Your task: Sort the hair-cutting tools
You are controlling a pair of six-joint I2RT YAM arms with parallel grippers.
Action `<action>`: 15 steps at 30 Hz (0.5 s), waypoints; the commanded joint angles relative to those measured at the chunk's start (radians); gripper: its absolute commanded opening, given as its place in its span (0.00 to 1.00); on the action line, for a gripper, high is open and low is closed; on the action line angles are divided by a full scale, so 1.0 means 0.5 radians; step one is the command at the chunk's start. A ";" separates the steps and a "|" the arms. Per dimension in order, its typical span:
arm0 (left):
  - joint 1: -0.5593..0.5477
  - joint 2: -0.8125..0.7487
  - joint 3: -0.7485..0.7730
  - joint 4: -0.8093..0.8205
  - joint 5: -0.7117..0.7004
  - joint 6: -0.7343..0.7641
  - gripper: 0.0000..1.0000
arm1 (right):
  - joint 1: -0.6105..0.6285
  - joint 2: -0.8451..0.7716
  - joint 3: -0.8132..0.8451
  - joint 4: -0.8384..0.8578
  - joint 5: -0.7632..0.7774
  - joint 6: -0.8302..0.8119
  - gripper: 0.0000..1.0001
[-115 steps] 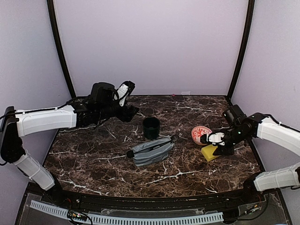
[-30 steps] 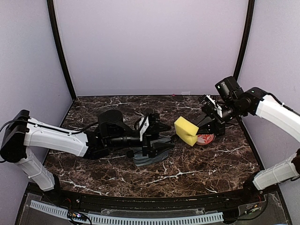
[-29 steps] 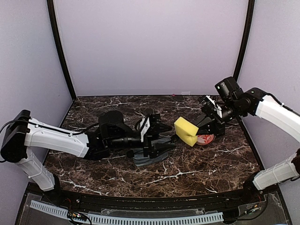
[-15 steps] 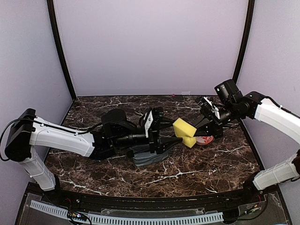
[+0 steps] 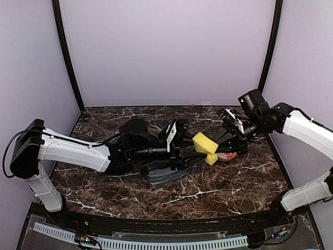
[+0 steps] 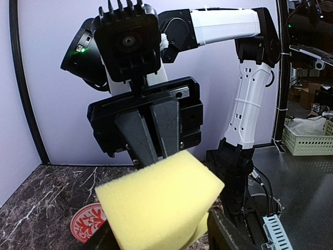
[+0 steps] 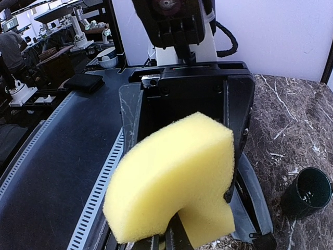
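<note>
No scissors, comb or clipper shows in any view. A yellow sponge (image 5: 203,145) hangs in the air between the two arms. My right gripper (image 5: 218,148) is shut on its right end, and the sponge bends where it is pinched (image 7: 177,177). My left gripper (image 5: 191,148) is open, and its fingers (image 6: 229,234) stand on either side of the sponge's left end (image 6: 161,203). In the right wrist view the left gripper's jaws frame the sponge, and one finger (image 7: 240,130) touches its edge.
A grey zipped pouch (image 5: 164,177) lies on the marble table under my left gripper; it also shows in the right wrist view (image 7: 255,208). The red-and-white plate (image 5: 229,155) lies under my right gripper. The dark green cup (image 7: 308,191) stands beside the pouch.
My right gripper lifted the sponge off the table and carried it left. My left arm swung from the back left to over the pouch and reached until its open fingers surround the sponge.
</note>
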 commanded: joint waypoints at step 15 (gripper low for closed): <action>-0.005 -0.037 0.082 -0.138 0.094 -0.009 0.15 | 0.013 -0.030 0.023 0.070 0.139 0.146 0.25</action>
